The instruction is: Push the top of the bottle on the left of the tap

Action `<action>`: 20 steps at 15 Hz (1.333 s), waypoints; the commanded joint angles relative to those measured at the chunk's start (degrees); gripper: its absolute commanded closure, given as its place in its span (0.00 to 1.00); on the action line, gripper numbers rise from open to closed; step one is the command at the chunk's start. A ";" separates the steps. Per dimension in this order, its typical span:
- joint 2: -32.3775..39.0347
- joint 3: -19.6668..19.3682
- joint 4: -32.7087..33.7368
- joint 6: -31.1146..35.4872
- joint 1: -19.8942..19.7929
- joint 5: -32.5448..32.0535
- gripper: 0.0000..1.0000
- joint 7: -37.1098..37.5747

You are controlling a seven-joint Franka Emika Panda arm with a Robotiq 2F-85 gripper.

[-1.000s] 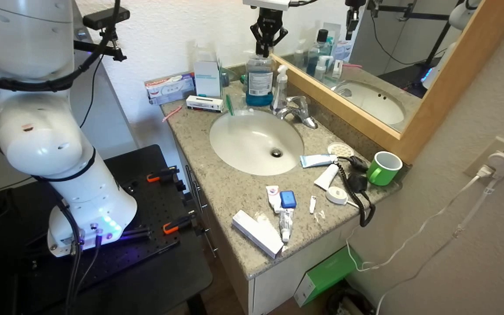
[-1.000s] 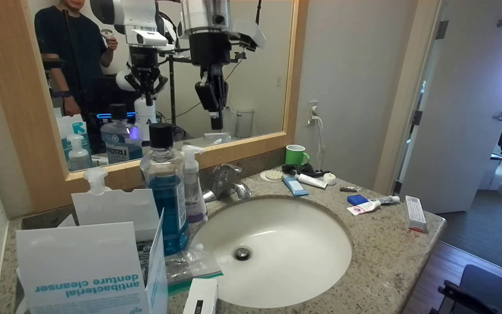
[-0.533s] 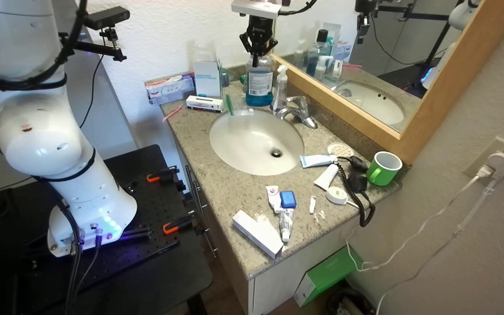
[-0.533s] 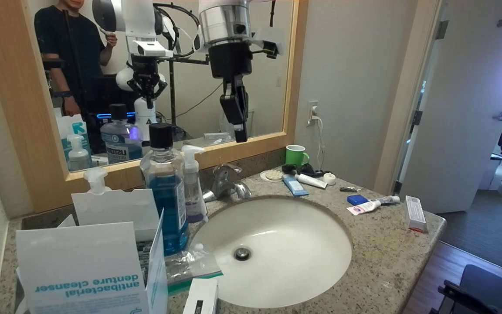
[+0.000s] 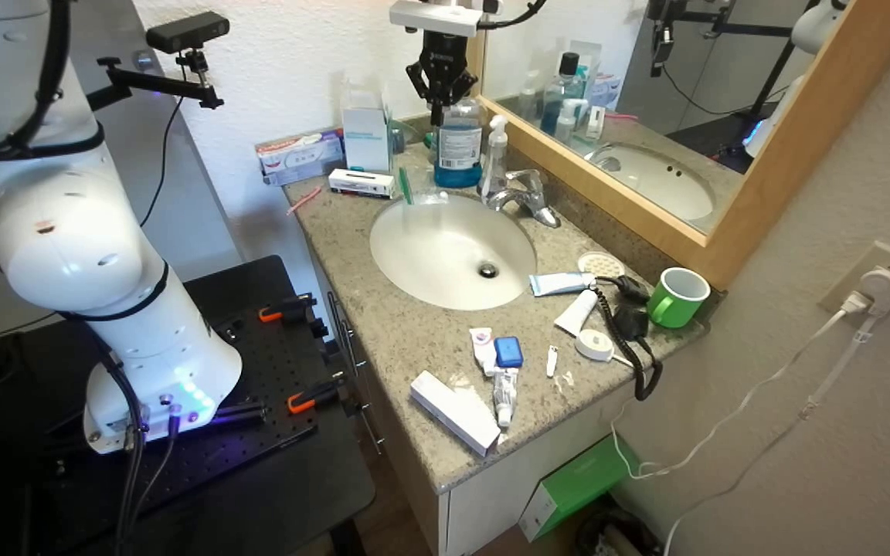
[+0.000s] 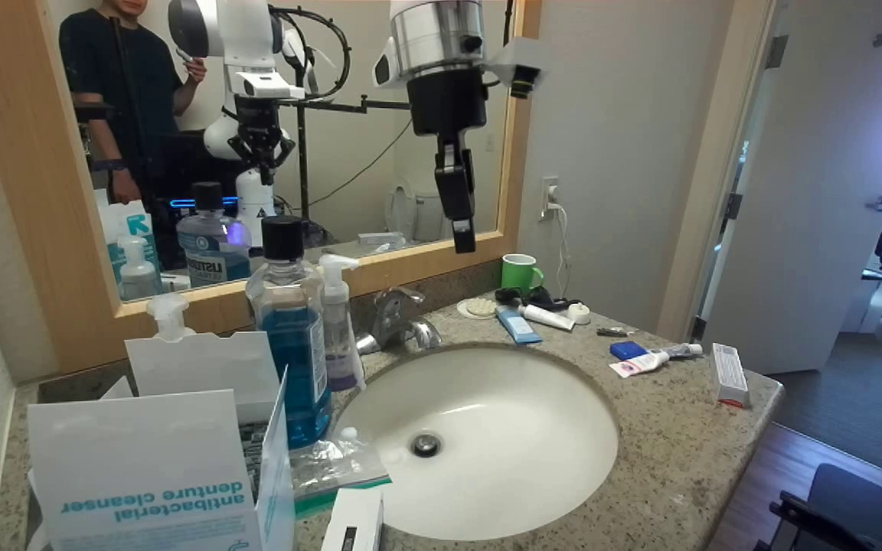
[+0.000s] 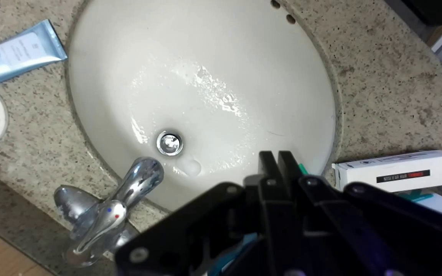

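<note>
To the left of the chrome tap [image 6: 393, 325] two upright bottles stand side by side. The slim clear bottle [image 6: 339, 337] right beside the tap has a white pump head [image 6: 336, 266] as its top. Farther left, a bigger see-through bottle of blue liquid [image 6: 284, 348] carries a black top [image 6: 283, 239]. In an exterior view that black top is hidden behind my gripper [image 5: 436, 120]. Apart from both bottles, my gripper [image 6: 464, 239] hangs over the basin side. In the wrist view my gripper [image 7: 276, 154] is barely open, a narrow gap between its fingertips; the tap [image 7: 108, 218] lies lower left.
A wood-framed mirror [image 5: 592, 154] rises close behind the tap. An open white box [image 6: 142, 459] stands by the bottles, and a small white box [image 7: 397, 170] lies at the basin's edge. White foam [image 7: 189, 166] sits near the drain. A green cup [image 5: 678, 297] stands farther along.
My gripper has moved away from the bottles: leftward and a little lower in an exterior view, rightward and slightly lower in an exterior view. Bottles and tap have not moved.
</note>
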 commanded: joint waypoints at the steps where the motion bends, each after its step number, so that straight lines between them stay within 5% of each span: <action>1: -0.26 0.05 -0.13 -0.15 -0.06 0.00 0.91 0.00; 9: -0.43 0.03 -0.60 0.15 -0.11 0.00 0.91 -0.01; 10: -0.43 0.03 -0.60 0.15 -0.11 0.00 0.66 -0.01; 13: -1.38 -1.69 -0.93 0.36 -2.11 -2.29 0.52 -5.98; 20: -1.21 -6.69 -0.33 1.54 -7.44 -9.28 0.01 -21.51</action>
